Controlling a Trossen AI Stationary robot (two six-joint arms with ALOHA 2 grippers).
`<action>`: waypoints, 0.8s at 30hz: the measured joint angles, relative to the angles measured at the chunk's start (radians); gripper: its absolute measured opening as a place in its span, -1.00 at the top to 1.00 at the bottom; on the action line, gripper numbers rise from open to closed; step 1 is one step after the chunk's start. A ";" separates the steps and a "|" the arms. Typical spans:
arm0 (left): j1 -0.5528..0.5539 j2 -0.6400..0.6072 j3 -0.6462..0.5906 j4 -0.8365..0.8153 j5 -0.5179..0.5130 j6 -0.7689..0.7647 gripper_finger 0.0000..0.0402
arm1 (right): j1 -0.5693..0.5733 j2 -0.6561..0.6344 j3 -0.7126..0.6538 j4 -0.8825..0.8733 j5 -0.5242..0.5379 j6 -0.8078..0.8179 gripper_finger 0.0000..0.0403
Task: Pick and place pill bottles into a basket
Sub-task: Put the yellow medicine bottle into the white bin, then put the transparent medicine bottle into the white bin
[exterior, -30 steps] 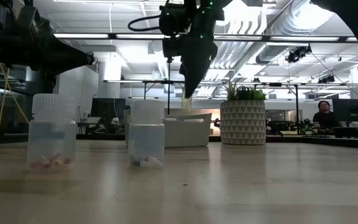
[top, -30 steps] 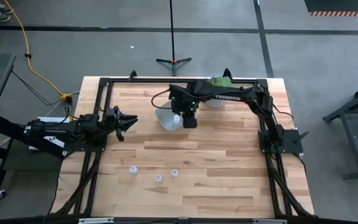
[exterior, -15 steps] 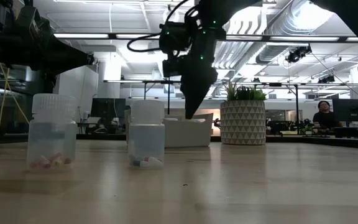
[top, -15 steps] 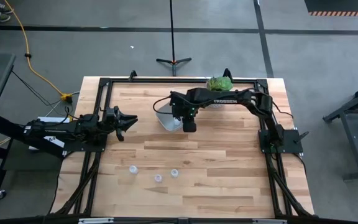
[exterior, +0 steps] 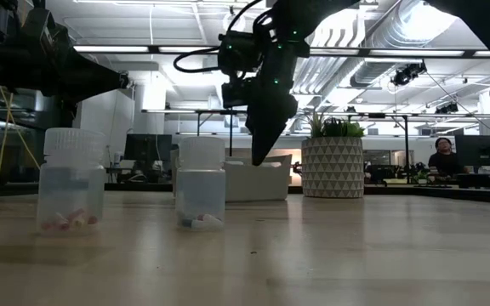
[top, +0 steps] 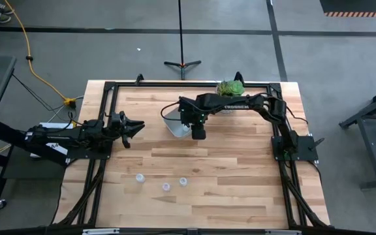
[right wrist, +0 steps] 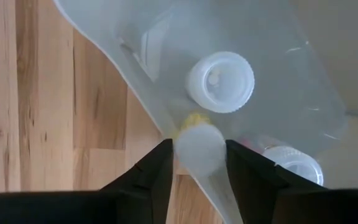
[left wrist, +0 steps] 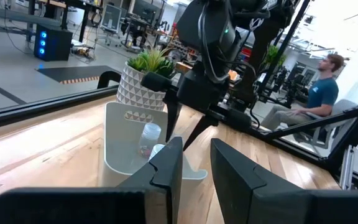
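Note:
My right gripper [top: 198, 133] points down over the near right part of the basket [top: 173, 124], opening to let go of a pill bottle [right wrist: 197, 148] that shows blurred between its fingers. Two more bottles are in the basket: one upright [right wrist: 220, 81] and one at the edge of the right wrist view [right wrist: 289, 163]. Three bottles stand upright on their bases on the table, nearer the front edge [top: 140, 177] [top: 166, 187] [top: 183, 181]. My left gripper [top: 138, 125] waits open at the table's left, clear of everything. My right gripper no longer pinches the pill bottle's sides [right wrist: 180, 149] between its two fingers, which come from above and point down. The bottle is down inside the basket, below its rim [right wrist: 148, 106]. In the low view the basket's wall [exterior: 266, 183] hides it.
A white patterned pot with a green plant [top: 229, 88] stands just behind and to the right of the basket. A black frame [top: 109, 88] runs round the tabletop. A seated person [left wrist: 319, 93] shows in the room beyond the table.
My right gripper has gone down to the basket's rim with the bottle and a little toward the table's near edge, mostly in the first half second. In the low view the bottle showed below the fingertips; now it is behind the basket's wall.

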 joint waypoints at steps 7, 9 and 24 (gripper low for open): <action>0.000 0.000 0.000 0.000 0.000 0.000 0.40 | -0.001 0.000 0.007 -0.012 0.018 0.004 0.13; 0.000 0.000 0.000 0.000 0.000 0.000 0.40 | -0.003 0.000 0.043 -0.042 0.028 0.009 0.10; 0.000 -0.001 0.010 -0.026 -0.076 0.017 0.40 | -0.019 -0.248 0.279 0.073 -0.184 0.125 0.47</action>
